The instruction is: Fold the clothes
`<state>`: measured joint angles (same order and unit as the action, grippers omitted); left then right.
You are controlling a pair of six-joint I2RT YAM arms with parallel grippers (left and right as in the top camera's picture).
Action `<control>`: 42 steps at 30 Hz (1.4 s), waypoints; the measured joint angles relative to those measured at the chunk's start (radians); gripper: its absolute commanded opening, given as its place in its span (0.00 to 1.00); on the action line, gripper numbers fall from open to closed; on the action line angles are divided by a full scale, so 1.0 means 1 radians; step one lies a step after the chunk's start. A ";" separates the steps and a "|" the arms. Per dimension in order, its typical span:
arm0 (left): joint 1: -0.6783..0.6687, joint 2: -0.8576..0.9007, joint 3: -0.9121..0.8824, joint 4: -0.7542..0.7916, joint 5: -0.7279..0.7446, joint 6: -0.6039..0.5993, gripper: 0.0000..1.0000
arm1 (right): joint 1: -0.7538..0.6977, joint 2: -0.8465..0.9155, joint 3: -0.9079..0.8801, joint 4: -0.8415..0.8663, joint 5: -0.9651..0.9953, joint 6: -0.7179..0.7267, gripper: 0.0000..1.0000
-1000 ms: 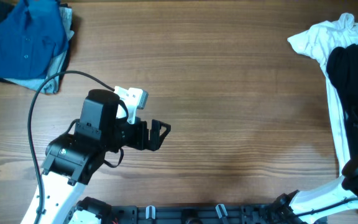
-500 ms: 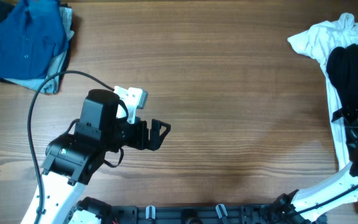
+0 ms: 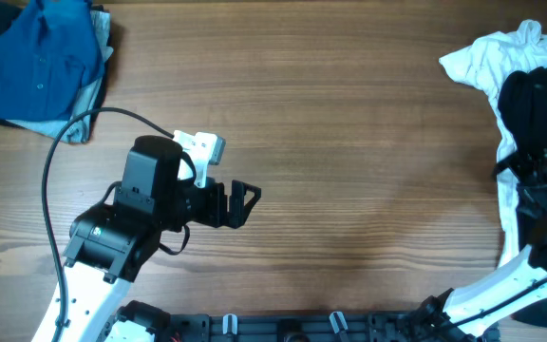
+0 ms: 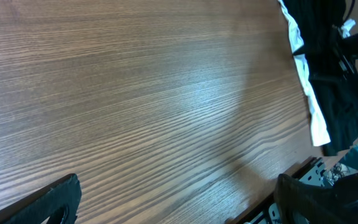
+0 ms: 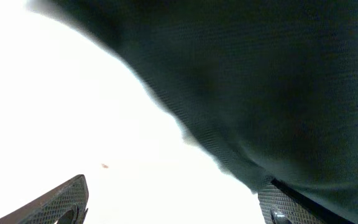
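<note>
A black garment (image 3: pixel 537 119) lies on a white garment (image 3: pixel 487 59) at the table's right edge. My right gripper (image 3: pixel 532 169) is open, pressed down over both. In the right wrist view the black cloth (image 5: pixel 278 74) and white cloth (image 5: pixel 73 118) fill the frame between my spread fingers (image 5: pixel 173 199). My left gripper (image 3: pixel 247 201) is open and empty over bare wood left of centre. The left wrist view shows its fingers (image 4: pixel 179 202) apart, with the black garment (image 4: pixel 331 81) far off. A folded blue shirt (image 3: pixel 36 57) sits at the far left corner.
The blue shirt lies on a pale grey-blue folded garment (image 3: pixel 79 109). A black cable (image 3: pixel 74 138) arcs from the left arm. A black rail (image 3: pixel 330 328) runs along the table's front edge. Bare wood table (image 3: pixel 349 142) spans the middle.
My right gripper has moved left and down onto the black and white garments. The left arm has not moved.
</note>
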<state>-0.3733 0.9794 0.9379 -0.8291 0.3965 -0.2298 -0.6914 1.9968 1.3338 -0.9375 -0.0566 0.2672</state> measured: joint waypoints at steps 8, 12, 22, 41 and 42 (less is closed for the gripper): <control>0.000 0.000 0.000 0.000 0.000 -0.001 1.00 | 0.063 -0.102 0.022 0.000 0.001 -0.008 0.94; 0.000 0.000 0.000 0.000 0.000 -0.001 1.00 | 0.058 -0.105 0.024 0.000 0.001 -0.009 0.94; 0.000 0.000 0.000 -0.008 0.000 -0.001 1.00 | -0.094 -0.105 0.024 0.000 -0.042 -0.011 0.86; 0.000 0.000 0.000 -0.019 0.000 -0.001 1.00 | -0.141 -0.068 0.024 0.030 -0.085 -0.011 0.81; 0.000 0.000 0.000 -0.019 0.000 -0.001 1.00 | -0.141 -0.061 0.024 0.030 -0.085 -0.011 0.82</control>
<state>-0.3733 0.9794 0.9379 -0.8482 0.3965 -0.2306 -0.8322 1.9354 1.3575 -0.9073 -0.1421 0.2558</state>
